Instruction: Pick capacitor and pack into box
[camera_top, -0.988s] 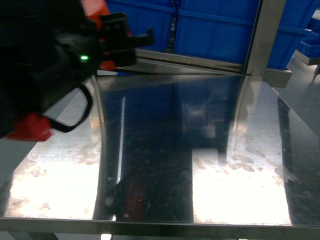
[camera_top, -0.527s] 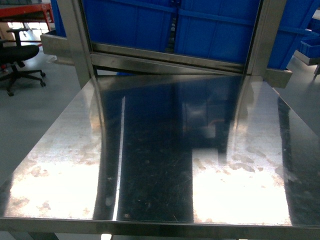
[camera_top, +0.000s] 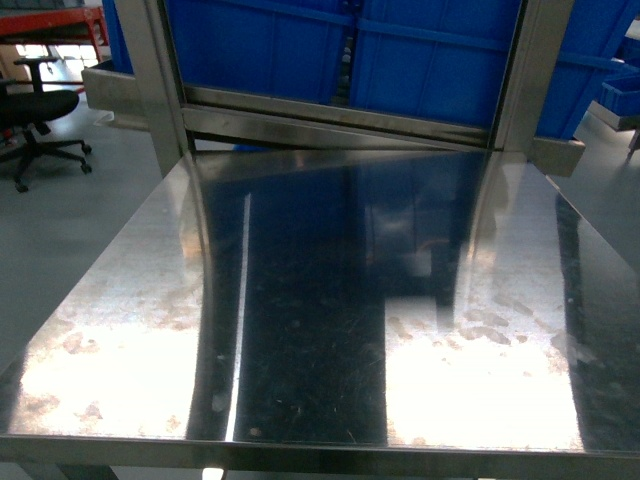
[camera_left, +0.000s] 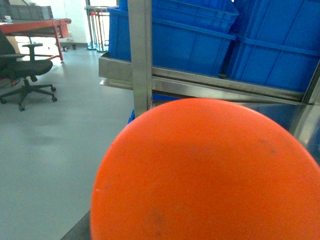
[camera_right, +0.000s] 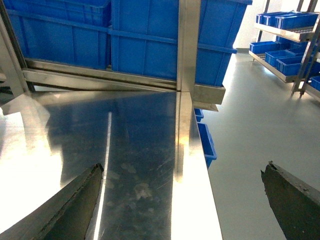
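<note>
1. Looking down from the head view, a bare stainless steel table (camera_top: 300, 330) fills the scene, with blue bins (camera_top: 330, 50) stacked behind its steel frame and an office chair (camera_top: 35, 110) off on the floor to the left. Neither gripper shows here, and neither a capacitor nor the pink box appears anywhere on the tabletop.

2. From the left wrist view, an orange rounded surface (camera_left: 205, 175) blocks most of the picture; whether it belongs to the arm itself cannot be told. Behind it stand a steel upright (camera_left: 140, 55) and more blue bins. The left gripper's fingers are hidden, so their state cannot be told.

3. From the right wrist view, the right gripper (camera_right: 185, 200) hangs over the table's right edge, its two dark fingertips (camera_right: 75, 205) spread wide apart with nothing between them. Grey floor and shelving (camera_right: 285, 30) holding small blue bins lie to the right.

4. With the box out of every view, no bearing, long axis or nearer arm can be judged; bringing the capacitor to the box likely comes next.
</note>
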